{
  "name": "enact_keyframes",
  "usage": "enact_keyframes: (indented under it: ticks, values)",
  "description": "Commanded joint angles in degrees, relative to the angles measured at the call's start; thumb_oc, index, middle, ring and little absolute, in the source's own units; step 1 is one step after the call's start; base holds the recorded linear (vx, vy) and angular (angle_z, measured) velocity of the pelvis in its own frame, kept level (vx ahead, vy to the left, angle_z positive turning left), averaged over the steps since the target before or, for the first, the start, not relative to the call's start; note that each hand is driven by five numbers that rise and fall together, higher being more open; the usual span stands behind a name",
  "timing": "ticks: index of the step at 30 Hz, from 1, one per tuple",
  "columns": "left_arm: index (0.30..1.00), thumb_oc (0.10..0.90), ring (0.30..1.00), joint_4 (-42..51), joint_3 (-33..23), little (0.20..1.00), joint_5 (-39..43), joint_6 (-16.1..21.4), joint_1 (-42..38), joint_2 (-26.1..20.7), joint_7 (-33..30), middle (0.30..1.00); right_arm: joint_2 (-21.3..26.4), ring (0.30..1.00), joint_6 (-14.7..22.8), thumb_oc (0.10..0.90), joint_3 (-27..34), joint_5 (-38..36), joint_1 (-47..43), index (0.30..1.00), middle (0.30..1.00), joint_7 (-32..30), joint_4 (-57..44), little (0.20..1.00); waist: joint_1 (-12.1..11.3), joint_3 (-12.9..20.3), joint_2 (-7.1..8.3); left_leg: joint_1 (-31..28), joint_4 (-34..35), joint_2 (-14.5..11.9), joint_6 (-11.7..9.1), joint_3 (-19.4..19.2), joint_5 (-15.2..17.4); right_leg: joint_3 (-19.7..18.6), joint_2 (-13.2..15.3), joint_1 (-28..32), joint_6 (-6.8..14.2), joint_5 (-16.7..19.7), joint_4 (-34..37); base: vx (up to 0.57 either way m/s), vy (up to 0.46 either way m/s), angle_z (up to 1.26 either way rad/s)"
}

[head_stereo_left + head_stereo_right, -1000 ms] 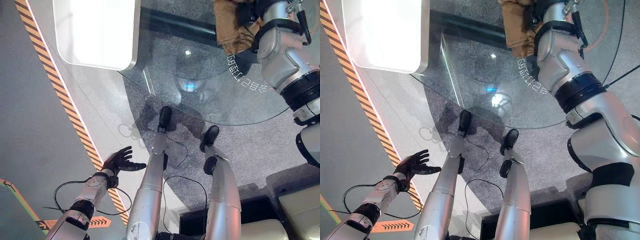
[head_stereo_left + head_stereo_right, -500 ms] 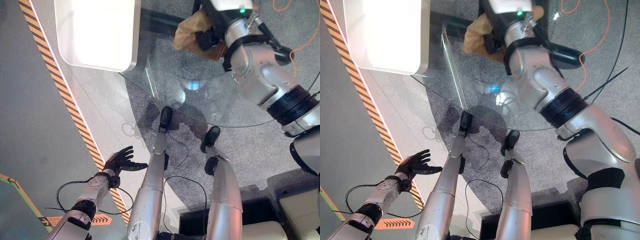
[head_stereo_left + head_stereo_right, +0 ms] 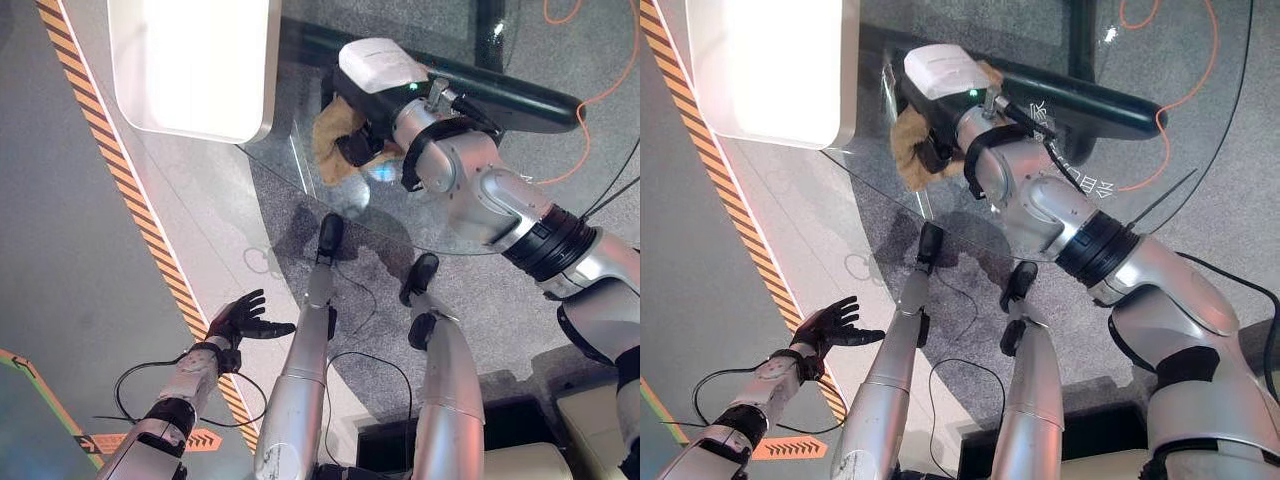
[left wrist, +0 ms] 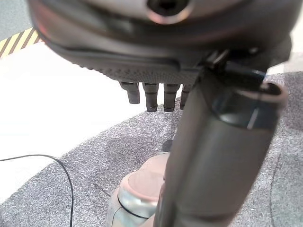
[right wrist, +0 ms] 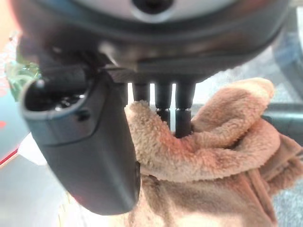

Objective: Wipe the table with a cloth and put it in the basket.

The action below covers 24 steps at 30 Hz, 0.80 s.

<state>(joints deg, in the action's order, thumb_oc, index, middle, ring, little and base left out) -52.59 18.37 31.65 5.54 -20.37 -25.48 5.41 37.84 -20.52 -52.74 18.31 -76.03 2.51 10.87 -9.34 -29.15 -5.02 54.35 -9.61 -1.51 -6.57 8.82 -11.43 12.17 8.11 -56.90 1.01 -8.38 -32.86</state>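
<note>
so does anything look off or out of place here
Nothing stands out. The right hand presses the bunched tan cloth onto the glass table near its edge; the left hand hangs open over the floor.

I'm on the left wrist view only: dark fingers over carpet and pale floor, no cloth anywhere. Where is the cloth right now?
Observer: The brown cloth is on the glass table, under the right hand, near the table's edge on the robot's left.
Operator: Does the right hand actually have a hold on it?
Observer: Yes. In the right wrist view the fingers dig into the bunched fleece, with folds gathered around them.
Operator: And my left hand, is it near the table?
Observer: No. The left hand hangs low beside the robot, fingers spread, over the striped floor tape, apart from the table.
</note>
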Motion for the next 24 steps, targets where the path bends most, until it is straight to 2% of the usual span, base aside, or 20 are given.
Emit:
enact_keyframes:
  ticks: [1, 4, 8, 12, 14, 16, 17, 18, 21, 22, 24]
  values:
    - [0.900, 0.800, 0.900, -4.0, 0.2, 0.900, 0.1, -0.5, 0.6, -0.3, -1.3, 0.900, -6.4, 0.300, 6.7, 0.100, 1.4, -2.9, -1.6, 0.300, 0.300, -0.7, -10.5, 0.200, -0.4, -0.6, 2.11, 0.3, -5.9, 6.1, 6.8, -6.8, 5.3, 2.1, -4.2, 3.2, 0.9, 10.7, 14.7, 0.00, 0.000, 0.00]
    - [0.900, 0.800, 0.900, -3.8, -0.5, 0.900, 1.1, -0.3, -0.1, -0.4, -2.1, 0.900, -6.6, 0.300, 6.6, 0.100, 1.9, -2.3, -0.9, 0.300, 0.300, -1.1, -10.7, 0.200, -0.3, -0.6, 2.27, 0.2, -5.9, 6.1, 6.8, -6.8, 5.3, 2.2, -4.2, 3.2, 1.0, 10.8, 14.7, 0.00, 0.000, 0.00]
    - [0.900, 0.800, 0.900, -2.6, -1.5, 0.900, 3.4, 2.6, 0.0, -0.5, -3.9, 0.900, -6.6, 0.300, 6.4, 0.100, 2.3, -2.8, -0.6, 0.300, 0.300, -2.7, -9.8, 0.200, -0.4, -0.6, 2.32, 0.1, -5.9, 6.1, 6.8, -6.7, 5.4, 2.1, -4.3, 3.3, 0.9, 10.8, 14.6, 0.00, 0.000, 0.00]
    - [0.900, 0.800, 0.900, 0.6, -3.7, 0.900, 8.9, 6.8, -1.6, -0.6, -11.3, 0.900, -6.7, 0.300, 6.1, 0.100, 3.4, -2.8, 0.2, 0.300, 0.300, -6.1, -7.6, 0.200, -0.4, -0.6, 2.29, 0.0, -6.2, 6.2, 6.8, -6.5, 5.5, 2.0, -4.2, 3.2, 0.9, 10.5, 13.9, 0.00, 0.000, 0.00]
    - [0.900, 0.800, 0.900, 3.7, -6.8, 0.900, 12.6, 10.1, -3.5, -1.3, -18.1, 0.900, -6.5, 0.300, 6.0, 0.100, 5.3, -3.5, 1.1, 0.300, 0.300, -10.5, -5.0, 0.200, -0.5, -0.6, 2.19, -0.1, -6.3, 6.3, 6.7, -6.4, 5.6, 1.8, -4.1, 3.1, 0.8, 10.1, 13.5, 0.00, 0.000, 0.00]
    - [0.900, 0.800, 0.900, 5.7, -8.6, 0.900, 14.9, 12.2, -4.3, -1.9, -21.2, 0.900, -6.6, 0.300, 6.0, 0.100, 6.8, -3.9, 1.8, 0.300, 0.300, -13.7, -3.6, 0.200, -0.6, -0.6, 2.22, -0.2, -6.3, 6.4, 6.7, -6.2, 5.6, 1.8, -4.0, 3.2, 0.9, 10.1, 13.4, 0.00, 0.000, 0.00]
    - [0.900, 0.800, 0.900, 6.0, -8.9, 0.900, 15.0, 11.9, -4.4, -1.9, -21.4, 0.900, -6.6, 0.300, 6.0, 0.100, 7.1, -3.8, 1.8, 0.300, 0.300, -13.9, -3.3, 0.200, -0.6, -0.6, 2.22, -0.2, -6.3, 6.4, 6.7, -6.1, 5.6, 1.8, -4.0, 3.2, 0.9, 10.1, 13.4, 0.00, 0.000, 0.00]
    - [0.900, 0.800, 0.900, 7.2, -10.2, 0.900, 15.1, 14.1, -5.0, -2.3, -24.1, 0.900, -6.6, 0.300, 6.3, 0.100, 8.3, -4.4, 2.2, 0.300, 0.300, -16.4, -2.3, 0.200, -0.7, -0.6, 2.26, -0.2, -6.3, 6.4, 6.7, -6.0, 5.7, 1.8, -3.9, 3.2, 0.9, 10.0, 13.2, 0.00, -0.040, 0.01]
    - [0.900, 0.800, 0.900, 9.8, -12.8, 0.900, 16.1, 16.0, -5.9, -3.3, -27.7, 0.900, -6.3, 0.300, 6.7, 0.100, 10.5, -5.5, 2.8, 0.300, 0.300, -21.0, -0.5, 0.200, -0.8, -0.6, 2.39, -0.2, -6.4, 6.5, 6.6, -5.7, 5.8, 1.8, -3.8, 3.3, 0.9, 10.0, 13.1, -0.01, -0.042, 0.01]
    - [0.900, 0.800, 0.900, 11.2, -14.6, 0.900, 16.1, 17.7, -6.8, -4.2, -30.2, 0.900, -6.0, 0.300, 7.2, 0.100, 12.0, -7.4, 2.9, 0.300, 0.300, -24.6, 1.1, 0.200, -0.9, -0.6, 2.51, -0.2, -6.5, 6.5, 6.6, -5.5, 5.9, 1.9, -3.6, 3.3, 1.0, 10.1, 13.0, -0.01, -0.045, 0.01]
    - [0.900, 0.800, 0.900, 12.5, -16.4, 0.900, 14.8, 19.6, -7.9, -5.1, -33.8, 0.900, -5.4, 0.300, 7.3, 0.100, 13.8, -9.1, 2.8, 0.300, 0.300, -27.7, 2.4, 0.200, -0.9, -0.6, 2.65, -0.2, -6.5, 6.5, 6.5, -5.3, 6.0, 1.9, -3.5, 3.3, 1.0, 10.0, 12.9, -0.01, -0.045, 0.00]
